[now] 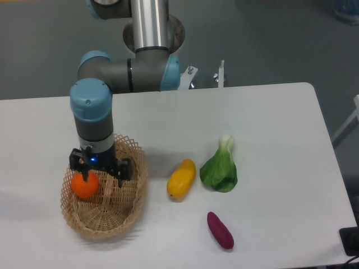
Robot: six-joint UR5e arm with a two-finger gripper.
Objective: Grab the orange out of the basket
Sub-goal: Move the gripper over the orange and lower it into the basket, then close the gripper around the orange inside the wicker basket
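The orange (82, 189) lies against the left wall inside the oval wicker basket (106, 225) at the table's front left. My gripper (95, 183) hovers above the basket, tilted slightly, directly over the orange's right half. Its fingers look spread, one dark fingertip (84, 175) above the orange and the other (106, 188) to the fruit's right over the basket floor. The gripper is open and holds nothing. The arm's wrist hides the back part of the basket.
A yellow-orange mango-like fruit (182, 178) lies just right of the basket. A green leafy vegetable (220, 168) sits beside it, and a purple sweet potato (220, 229) lies nearer the front edge. The arm's base stands behind the table's back edge.
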